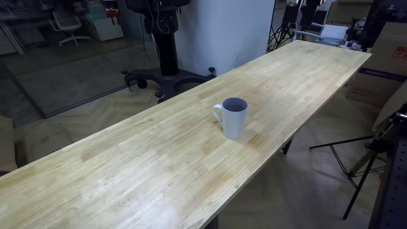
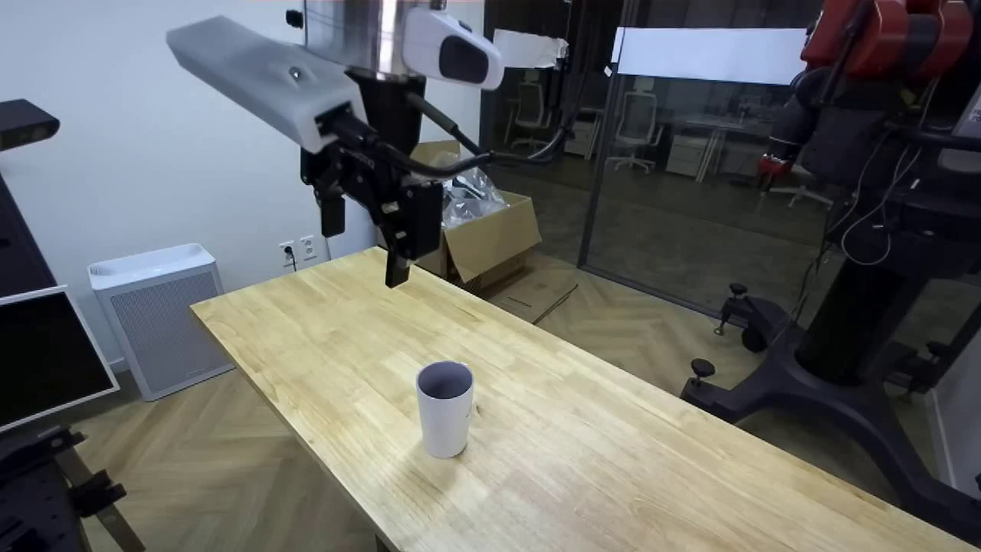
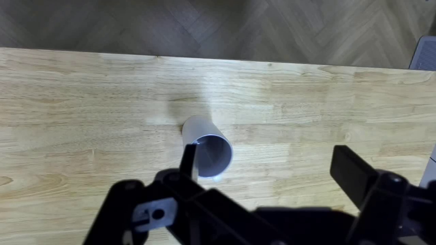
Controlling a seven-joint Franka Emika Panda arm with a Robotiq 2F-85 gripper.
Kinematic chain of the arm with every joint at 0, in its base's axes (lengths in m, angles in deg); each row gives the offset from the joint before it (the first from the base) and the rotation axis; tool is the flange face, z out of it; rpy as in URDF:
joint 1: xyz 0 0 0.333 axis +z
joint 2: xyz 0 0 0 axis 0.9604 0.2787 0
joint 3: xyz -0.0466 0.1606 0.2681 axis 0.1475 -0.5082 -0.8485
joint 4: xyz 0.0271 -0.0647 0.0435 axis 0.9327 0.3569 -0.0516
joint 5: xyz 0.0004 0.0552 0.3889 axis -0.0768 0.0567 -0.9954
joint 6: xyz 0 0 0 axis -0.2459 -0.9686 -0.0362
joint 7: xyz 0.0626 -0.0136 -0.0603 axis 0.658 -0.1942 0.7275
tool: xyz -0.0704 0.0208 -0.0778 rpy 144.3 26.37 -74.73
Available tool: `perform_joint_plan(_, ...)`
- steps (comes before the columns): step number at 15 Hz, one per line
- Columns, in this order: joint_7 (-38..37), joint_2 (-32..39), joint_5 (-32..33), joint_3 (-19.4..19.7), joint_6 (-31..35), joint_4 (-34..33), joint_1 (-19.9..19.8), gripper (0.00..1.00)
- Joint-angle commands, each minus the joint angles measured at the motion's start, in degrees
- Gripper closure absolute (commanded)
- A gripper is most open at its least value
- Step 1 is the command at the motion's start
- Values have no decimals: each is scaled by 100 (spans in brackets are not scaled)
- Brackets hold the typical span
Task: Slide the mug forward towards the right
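A white mug (image 1: 234,124) stands upright on a long wooden tabletop (image 1: 133,159), its blue-grey mouth up and its handle (image 1: 217,106) turned toward the long edge nearest a black wheeled pedestal (image 1: 167,52). My Robotiq gripper (image 2: 365,253) hangs above the tabletop, apart from the mug, with its fingers (image 2: 397,270) spread wide, gripping nothing; I take this to be the approach, with the slide not yet begun. From the wrist view one finger (image 3: 188,160) overlaps the mug's rim, but an exterior view shows the gap, so I read that as line of sight, not contact. Standing on its base, the mug should slide if I push low on its wall; a push near the rim could tip it. The handle sticks out to one side, so the plain wall looks the better place to push, or I could straddle the body with the spread fingers. What limits me is the opposite long edge, with herringbone floor (image 3: 190,27) beyond it. Past the tabletop stand what looks like an air purifier (image 2: 165,322), an open cardboard box (image 2: 498,239) stuffed with clear plastic (image 2: 474,201), and a tripod (image 1: 378,145).
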Motion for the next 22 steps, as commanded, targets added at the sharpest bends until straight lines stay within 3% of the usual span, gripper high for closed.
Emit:
perform_joint_plan(1,33,9,-42,-119,-18,-9,-123,0)
perform_joint_plan(6,-82,98,-84,-121,140,-52,-155,0)
perform_joint_plan(12,-980,1329,115,-170,2154,-568,-558,0)
perform_joint_plan(14,-1363,1911,277,-206,2411,-857,-664,0)
perform_joint_plan(22,-2084,3713,634,-391,1142,-2084,-632,0)
